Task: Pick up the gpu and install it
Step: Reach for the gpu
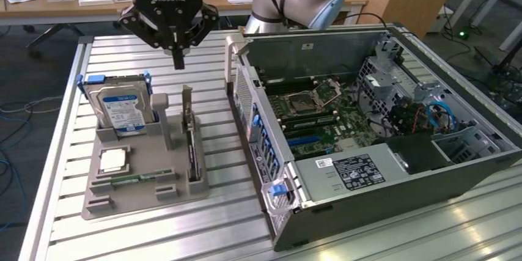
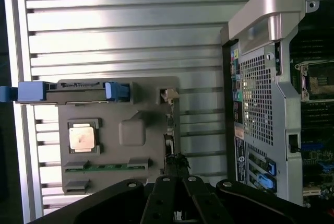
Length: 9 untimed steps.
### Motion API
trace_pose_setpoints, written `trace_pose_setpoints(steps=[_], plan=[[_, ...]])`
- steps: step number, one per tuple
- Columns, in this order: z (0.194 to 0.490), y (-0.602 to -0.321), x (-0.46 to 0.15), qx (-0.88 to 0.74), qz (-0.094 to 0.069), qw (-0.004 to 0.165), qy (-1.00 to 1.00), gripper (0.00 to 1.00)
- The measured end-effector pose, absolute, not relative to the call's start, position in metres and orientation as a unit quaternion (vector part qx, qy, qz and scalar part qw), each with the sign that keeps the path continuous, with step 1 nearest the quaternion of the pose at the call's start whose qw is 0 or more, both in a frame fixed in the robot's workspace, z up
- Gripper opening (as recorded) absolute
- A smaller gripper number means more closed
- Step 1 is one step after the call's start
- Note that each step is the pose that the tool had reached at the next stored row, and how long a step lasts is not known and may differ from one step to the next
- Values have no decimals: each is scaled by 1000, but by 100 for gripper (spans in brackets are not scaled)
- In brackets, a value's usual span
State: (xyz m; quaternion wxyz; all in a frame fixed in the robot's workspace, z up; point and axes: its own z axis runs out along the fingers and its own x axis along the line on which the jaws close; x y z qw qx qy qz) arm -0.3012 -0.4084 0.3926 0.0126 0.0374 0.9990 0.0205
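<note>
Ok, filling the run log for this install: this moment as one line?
claw: shut, empty, over tray near gpu | gpu: upright in tray slot, not grasped | computer case: open, gpu not installed

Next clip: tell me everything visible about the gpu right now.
The gpu is a thin, flat, dark card with a narrow silver metal bracket rising at one end. It stands upright on its long edge in a slot of the grey holder tray, on the side nearest the open computer case. Only the tray touches it. The gripper hangs above it, apart, holding nothing.
</note>
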Motion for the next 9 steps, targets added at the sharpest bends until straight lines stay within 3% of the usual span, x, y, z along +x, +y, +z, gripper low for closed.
trace_pose_setpoints(steps=[9], plan=[[393,-426,-301,37,17,13,999,11]])
